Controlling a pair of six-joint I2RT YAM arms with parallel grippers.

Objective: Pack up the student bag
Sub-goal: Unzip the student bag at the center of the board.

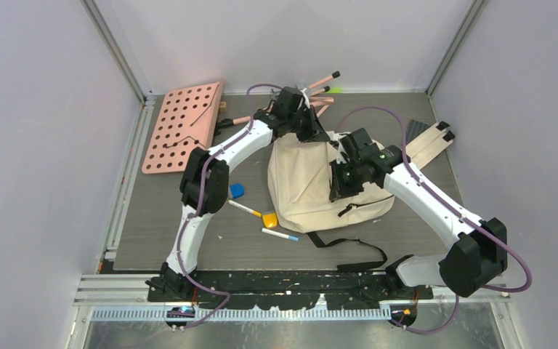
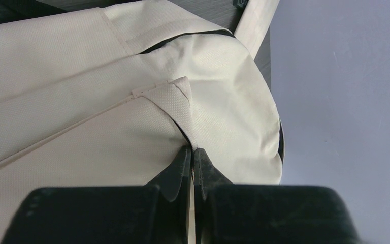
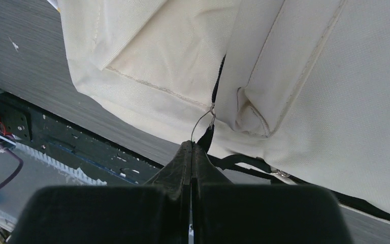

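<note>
We found the left gripper [image 2: 190, 149] closed tight on a raised fold of cream cloth of the student bag [image 1: 301, 182], the fabric pinched between its fingertips. The right gripper [image 3: 192, 146] was likewise closed, clamped on the black zipper pull [image 3: 207, 136] (a thin wire ring hung at the end of the zipper line, just beyond the fingertips). The bag lay slumped on the grey bench [image 1: 160, 233], spread beneath both grippers, with the left one at its far edge and the right one over its right half. A black webbing strap [image 1: 352, 251] trailed from the bag on the near side of the right gripper. To the left of that gripper, off the bag, lay a blue block [image 1: 237, 190], a yellow block [image 1: 269, 219], a yellow-capped marker [image 1: 244, 208] and a blue-capped marker [image 1: 280, 235]. Well to the left of the left gripper a pink pegboard [image 1: 182, 127] lay flat on the bench. Just beyond the left gripper a few pink-handled sticks [image 1: 323, 80] pointed toward the back wall; what they were we could not tell. Two beige straps [image 1: 429, 142] with black ends lay to the right of the right gripper.
</note>
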